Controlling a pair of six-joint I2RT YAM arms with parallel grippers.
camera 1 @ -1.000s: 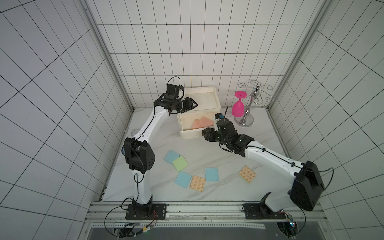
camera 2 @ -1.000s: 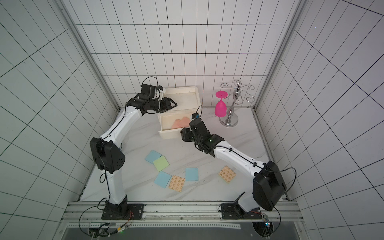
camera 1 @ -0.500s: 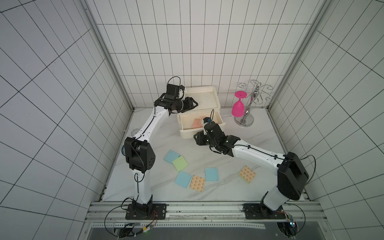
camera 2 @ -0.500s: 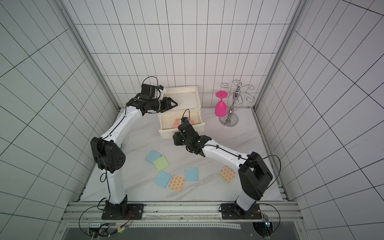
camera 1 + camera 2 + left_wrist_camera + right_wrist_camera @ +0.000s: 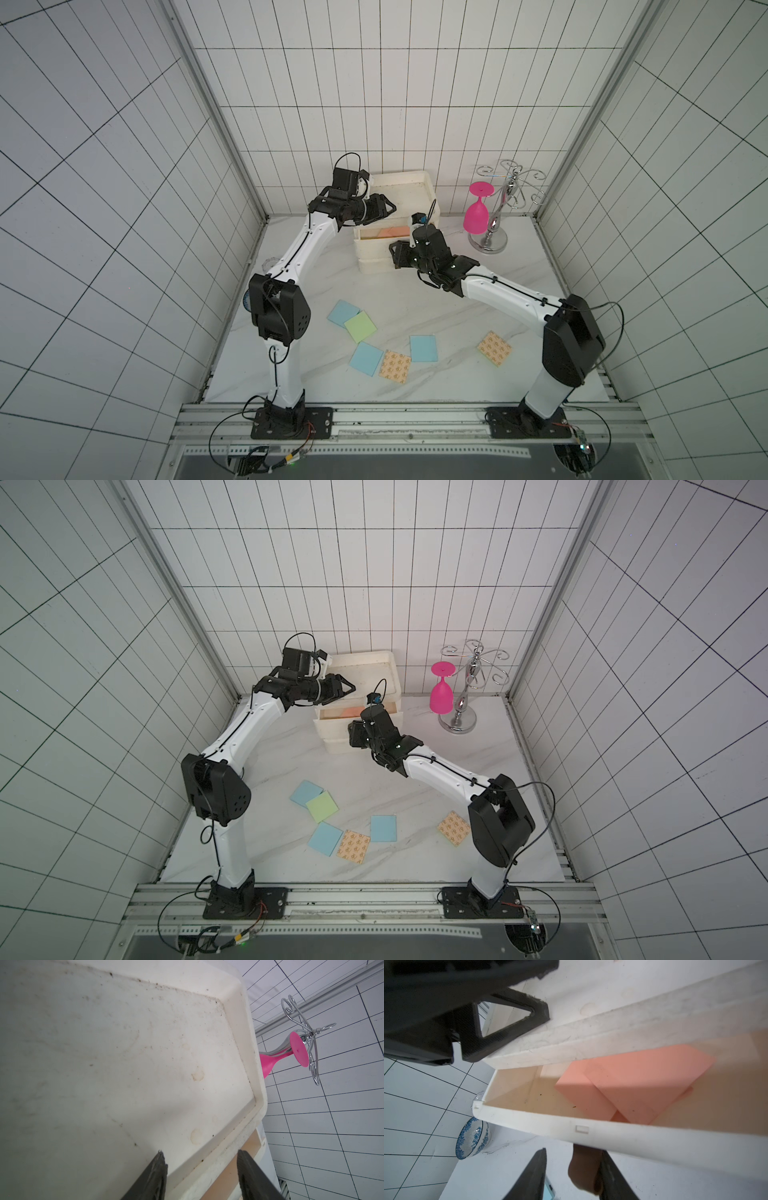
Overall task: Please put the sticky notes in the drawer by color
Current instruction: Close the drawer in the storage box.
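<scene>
The off-white drawer chest (image 5: 405, 195) stands at the back. Its top drawer (image 5: 612, 1134) is part way out, with salmon-pink sticky notes (image 5: 633, 1080) inside, also seen in both top views (image 5: 388, 232) (image 5: 351, 712). My right gripper (image 5: 573, 1150) is open at the drawer front; the brown handle (image 5: 583, 1167) sits between its fingers, against one finger only. My left gripper (image 5: 200, 1152) is open and straddles the front rim of the chest top (image 5: 124, 1053). Loose on the table lie three blue notes (image 5: 343, 312) (image 5: 366, 358) (image 5: 423, 348), a green one (image 5: 360, 326) and two tan ones (image 5: 395, 367) (image 5: 494, 348).
A pink goblet (image 5: 477, 212) hangs upside down on a chrome rack (image 5: 498, 208) to the right of the chest. A blue-and-white bowl (image 5: 473, 1138) sits near the left wall behind my left arm. Tiled walls close in three sides.
My right arm has moved a short way at the same height at the drawer front, and its jaws have narrowed around the handle. The drawer shows less of its inside. The left arm has stayed put.
</scene>
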